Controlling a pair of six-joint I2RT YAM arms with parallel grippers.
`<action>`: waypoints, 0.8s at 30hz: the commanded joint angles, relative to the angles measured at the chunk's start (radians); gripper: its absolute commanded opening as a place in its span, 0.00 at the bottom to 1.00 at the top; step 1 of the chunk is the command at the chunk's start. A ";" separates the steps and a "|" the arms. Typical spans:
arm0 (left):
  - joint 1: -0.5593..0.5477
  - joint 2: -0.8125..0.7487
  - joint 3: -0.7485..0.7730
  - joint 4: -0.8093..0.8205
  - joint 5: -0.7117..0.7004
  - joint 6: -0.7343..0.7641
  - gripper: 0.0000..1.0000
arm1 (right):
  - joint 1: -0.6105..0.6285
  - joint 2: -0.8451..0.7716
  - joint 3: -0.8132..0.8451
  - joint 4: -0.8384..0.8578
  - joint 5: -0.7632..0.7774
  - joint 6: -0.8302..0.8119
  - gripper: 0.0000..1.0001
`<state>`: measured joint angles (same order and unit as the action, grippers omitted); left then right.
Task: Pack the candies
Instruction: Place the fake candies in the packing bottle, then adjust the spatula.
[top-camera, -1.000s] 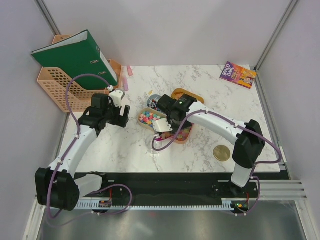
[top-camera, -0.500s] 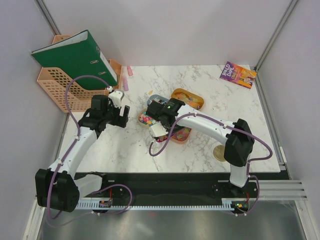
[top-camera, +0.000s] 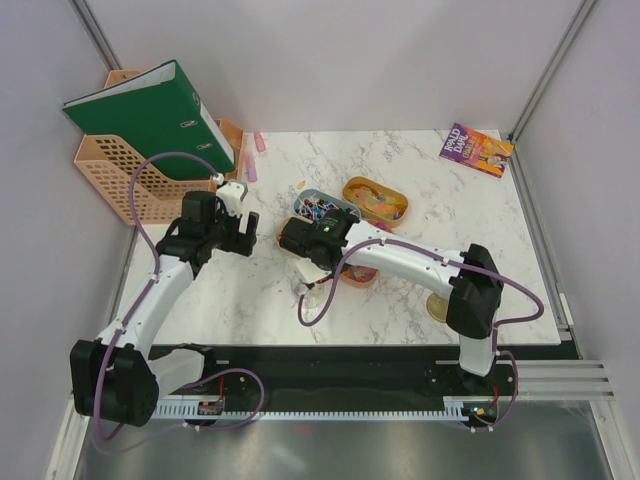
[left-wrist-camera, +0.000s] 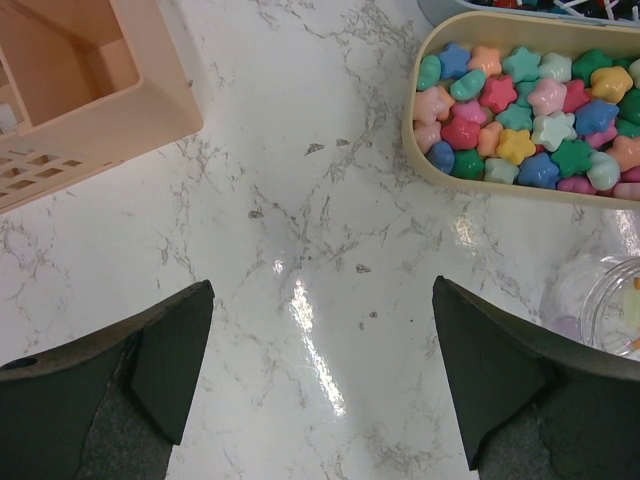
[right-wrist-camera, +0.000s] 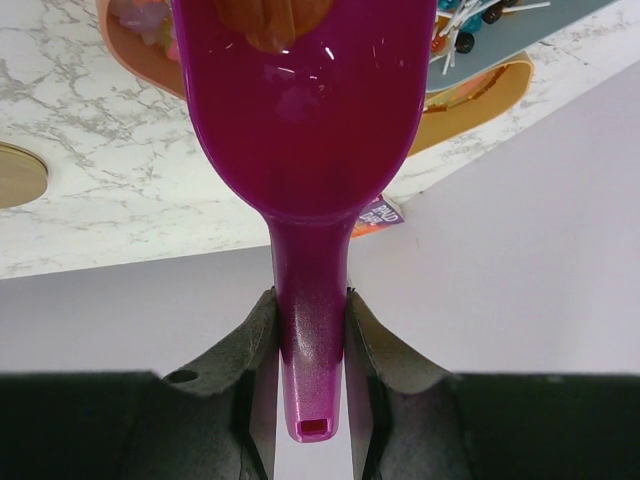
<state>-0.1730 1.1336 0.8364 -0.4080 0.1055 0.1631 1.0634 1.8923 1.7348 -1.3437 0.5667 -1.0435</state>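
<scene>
The right end effector (right-wrist-camera: 310, 325) is pinching the handle of a magenta scoop (right-wrist-camera: 290, 120), which is carrying an orange gummy (right-wrist-camera: 270, 22) at the frame's top. The left end effector (left-wrist-camera: 320, 380) is hovering, spread wide, over the marble tabletop (left-wrist-camera: 300, 200). Star-shaped candies (left-wrist-camera: 520, 115) are filling a tan tray (left-wrist-camera: 424, 165) at upper right.

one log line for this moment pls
left hand: open, above table | right hand: shut on scoop | scoop: orange candies inside
</scene>
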 joint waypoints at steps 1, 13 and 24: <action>0.006 -0.034 0.000 0.046 -0.007 -0.028 0.97 | 0.010 -0.002 0.046 -0.074 0.091 0.010 0.00; 0.006 -0.026 0.013 0.025 0.069 -0.069 0.97 | 0.024 -0.009 0.057 -0.087 0.128 0.037 0.00; 0.009 0.099 0.075 0.050 0.671 -0.332 0.81 | -0.246 -0.107 0.134 0.053 -0.355 0.289 0.00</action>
<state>-0.1696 1.1893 0.8654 -0.4129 0.5476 -0.0284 0.8745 1.8606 1.9152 -1.3193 0.3634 -0.8497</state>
